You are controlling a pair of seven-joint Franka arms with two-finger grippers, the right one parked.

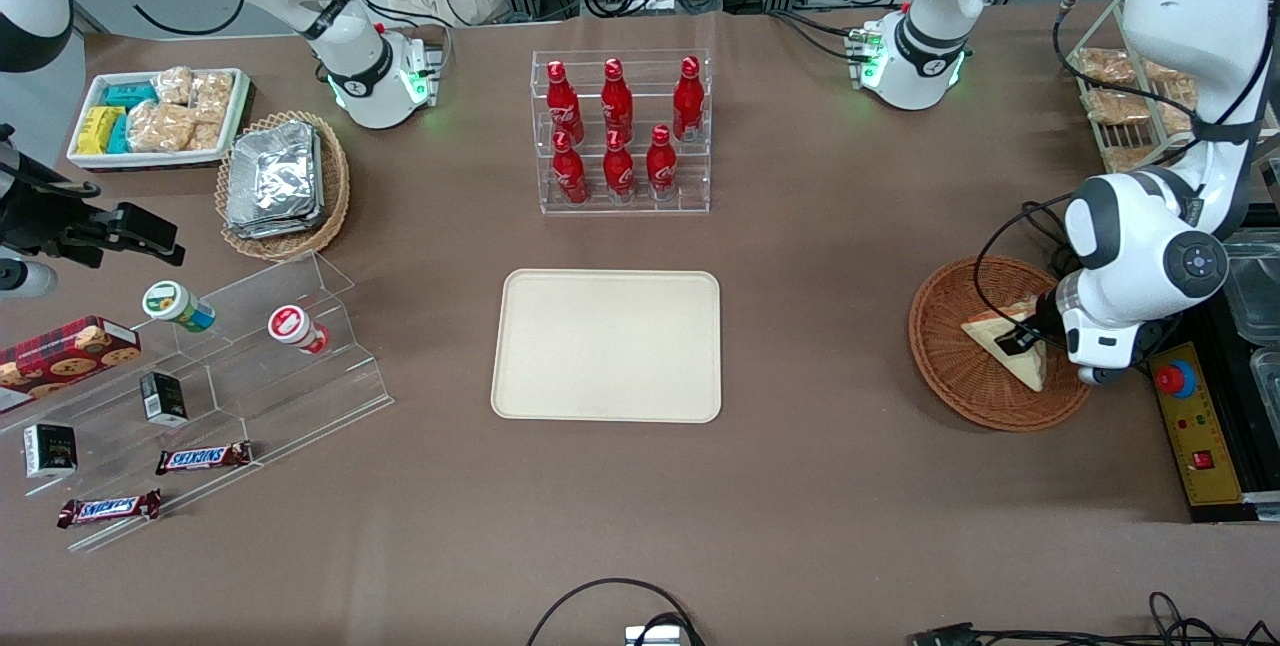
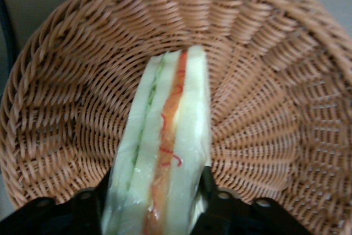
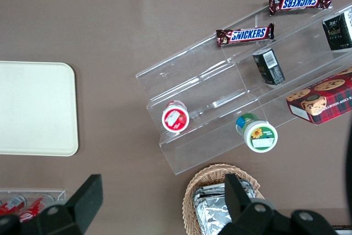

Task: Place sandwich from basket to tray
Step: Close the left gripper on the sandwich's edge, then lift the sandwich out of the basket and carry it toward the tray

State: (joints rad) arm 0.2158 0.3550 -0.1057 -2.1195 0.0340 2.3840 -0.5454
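1. My working arm point(image 1: 1180, 116) has glossy white shells with dark grey bands at the joints.
2. Its wrist housing point(image 1: 1195, 261) carries a round grey cap with small button markings.
3. Black cables point(image 1: 1010, 226) loop along the arm.
4. The base point(image 1: 915, 56) shows a green light ring.
5. My gripper point(image 2: 154, 202) has black fingers point(image 2: 88, 210) with visible screw heads.
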